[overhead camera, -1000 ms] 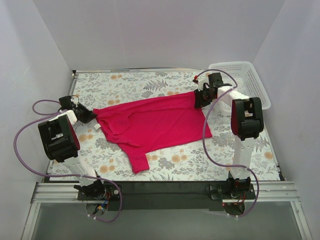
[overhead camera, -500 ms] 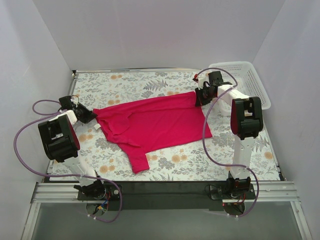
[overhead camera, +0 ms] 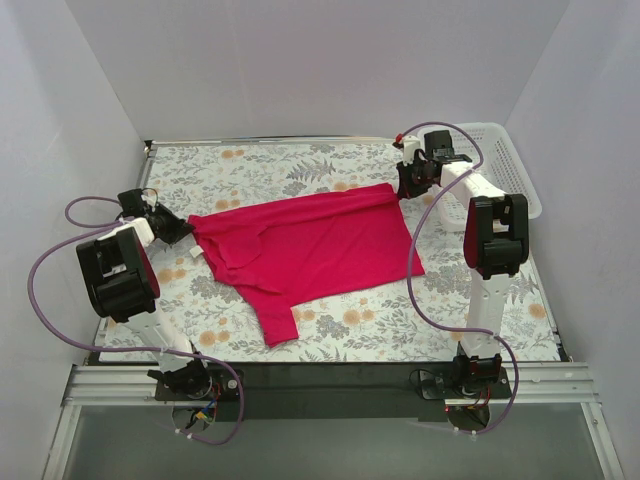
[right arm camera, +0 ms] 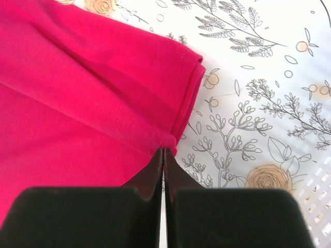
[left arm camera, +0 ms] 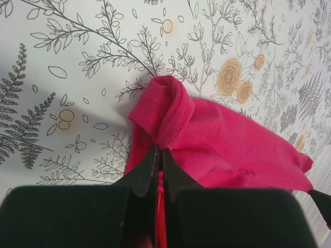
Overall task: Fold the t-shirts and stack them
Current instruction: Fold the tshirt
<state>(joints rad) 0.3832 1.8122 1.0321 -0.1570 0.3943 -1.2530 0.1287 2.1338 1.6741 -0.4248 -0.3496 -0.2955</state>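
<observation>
The magenta-red t-shirt (overhead camera: 310, 245) lies spread across the middle of the flowered table, one sleeve pointing to the front. My left gripper (overhead camera: 180, 228) is shut on the shirt's left end; in the left wrist view the cloth (left arm camera: 217, 150) bunches up between the closed fingertips (left arm camera: 159, 151). My right gripper (overhead camera: 405, 186) is shut on the shirt's far right hem corner; in the right wrist view the hem (right arm camera: 103, 93) folds over right at the closed fingertips (right arm camera: 163, 151). The neck tag shows at the shirt's left end.
A white mesh basket (overhead camera: 495, 160) stands at the back right, just beyond my right arm. The flowered table cover (overhead camera: 400, 320) shows in front of the shirt. White walls close in the left, back and right sides.
My right gripper has moved toward the back of the table with the hem corner, pulling the shirt's right edge straighter. The left gripper has stayed put.
</observation>
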